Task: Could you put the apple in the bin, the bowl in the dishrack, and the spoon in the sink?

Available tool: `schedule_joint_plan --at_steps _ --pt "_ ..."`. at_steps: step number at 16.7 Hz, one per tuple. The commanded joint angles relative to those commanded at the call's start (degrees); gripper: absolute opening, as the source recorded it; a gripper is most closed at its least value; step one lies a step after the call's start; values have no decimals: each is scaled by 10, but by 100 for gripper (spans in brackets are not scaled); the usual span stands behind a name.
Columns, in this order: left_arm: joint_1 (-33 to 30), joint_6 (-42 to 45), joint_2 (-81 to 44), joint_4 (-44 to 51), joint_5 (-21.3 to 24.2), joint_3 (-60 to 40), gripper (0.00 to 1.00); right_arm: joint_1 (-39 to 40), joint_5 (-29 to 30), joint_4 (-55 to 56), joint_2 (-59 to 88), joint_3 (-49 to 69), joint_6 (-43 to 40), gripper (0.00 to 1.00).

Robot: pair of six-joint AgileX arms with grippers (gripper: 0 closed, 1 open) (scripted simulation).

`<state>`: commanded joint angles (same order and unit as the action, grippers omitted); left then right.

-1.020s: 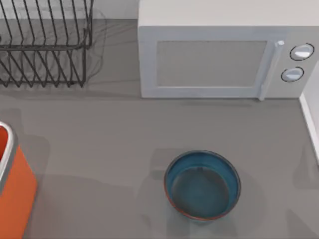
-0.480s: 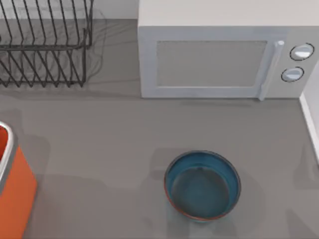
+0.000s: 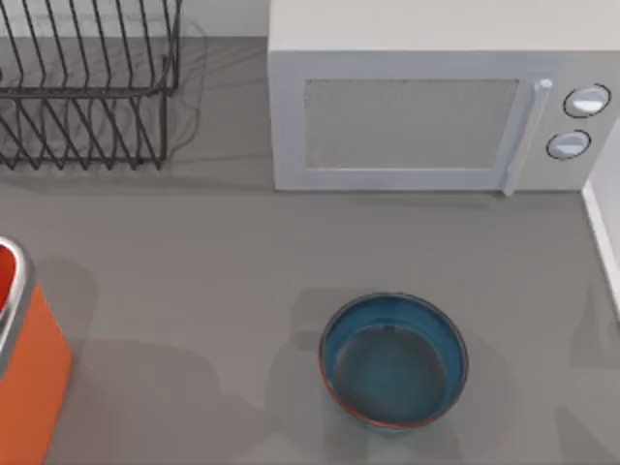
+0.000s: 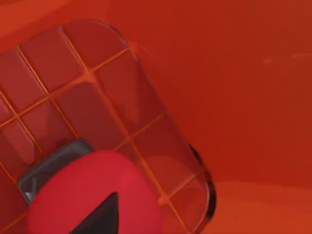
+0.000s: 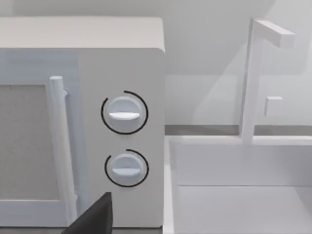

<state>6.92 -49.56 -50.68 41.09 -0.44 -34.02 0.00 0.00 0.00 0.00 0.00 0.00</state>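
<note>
In the left wrist view the red apple (image 4: pixel 117 180) lies in the bin beside a grey object (image 4: pixel 48 168), past a black fingertip (image 4: pixel 102 217) of my left gripper (image 4: pixel 75 195), which does not hold it. Around it lie the orange walls and gridded floor of the bin (image 4: pixel 219 73). From above, the bin (image 3: pixel 24 378) stands at the table's left edge. The teal bowl (image 3: pixel 392 360) rests upright at centre front, and the black wire dishrack (image 3: pixel 82 87) is at the back left. The white sink (image 5: pixel 243 200) appears past a dark fingertip (image 5: pixel 97 214) of my right gripper. The spoon is out of view.
A white microwave (image 3: pixel 426 116) stands at the back centre and right, with its knobs (image 5: pixel 124 113) close to the right wrist camera. A white faucet (image 5: pixel 253 78) rises behind the sink. The sink's edge (image 3: pixel 605 232) borders the table's right side.
Bowl, bin, dishrack and microwave have not moved. Only the faint shadows on the table near the bin have shifted a little.
</note>
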Motion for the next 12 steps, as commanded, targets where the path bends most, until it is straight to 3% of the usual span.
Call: schedule_joint_plan --at_steps 7,12 --pt "-45 357 363 -271 2 233 100 0 0 0 0 0 0 100" --pt "-67 485 496 -400 4 332 100 0 0 0 0 0 0 100"
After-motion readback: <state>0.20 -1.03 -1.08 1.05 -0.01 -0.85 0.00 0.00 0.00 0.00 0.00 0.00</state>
